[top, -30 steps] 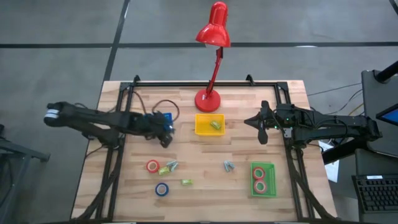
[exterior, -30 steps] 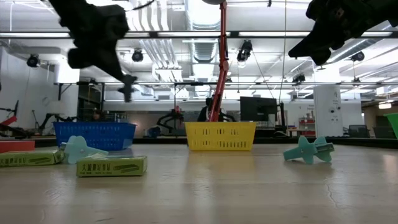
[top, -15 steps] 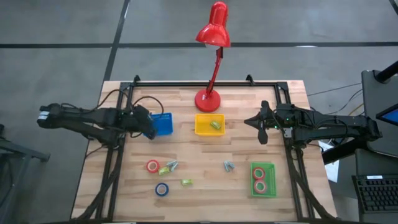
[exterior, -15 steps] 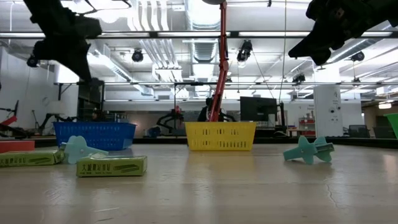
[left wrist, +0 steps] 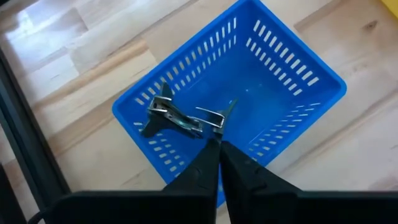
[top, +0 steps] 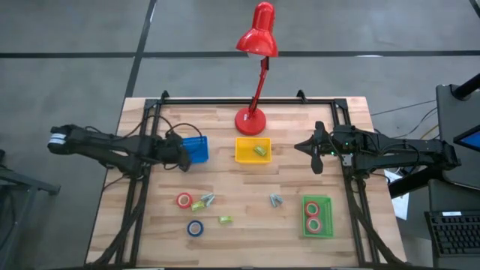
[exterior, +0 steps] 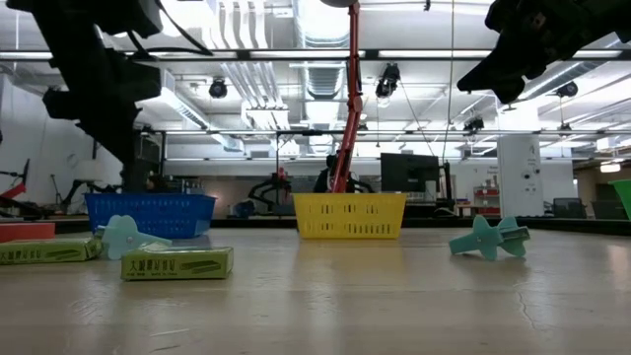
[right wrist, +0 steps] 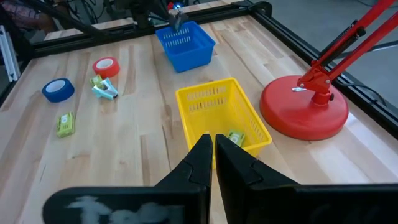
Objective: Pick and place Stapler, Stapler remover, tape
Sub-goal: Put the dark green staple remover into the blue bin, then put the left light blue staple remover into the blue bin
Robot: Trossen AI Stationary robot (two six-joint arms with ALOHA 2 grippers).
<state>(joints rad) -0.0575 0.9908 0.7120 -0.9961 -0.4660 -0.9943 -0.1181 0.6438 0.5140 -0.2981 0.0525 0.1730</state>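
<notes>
The left gripper (top: 180, 155) hovers at the near-left corner of the blue bin (top: 197, 149), its fingers (left wrist: 205, 163) pressed together on nothing; in the left wrist view a metal staple remover (left wrist: 176, 116) lies inside that bin. Nearer the table's front edge sit a red tape roll (top: 184, 200) and a blue tape roll (top: 195, 228), with a small green stapler box (top: 199, 204) and a teal staple remover (top: 208, 199) just beside the red roll, and another green box (top: 223, 220) near the blue roll. The yellow bin (top: 252, 150) in front of the red lamp's base (top: 250, 120) holds one green box (top: 259, 150). A second teal staple remover (top: 277, 199) lies on the bare wood. The green bin (top: 317, 216) holds two red tape rolls (top: 313, 223). The right gripper (top: 315, 147) waits over the table's right edge, fingers (right wrist: 200, 158) closed and empty.
</notes>
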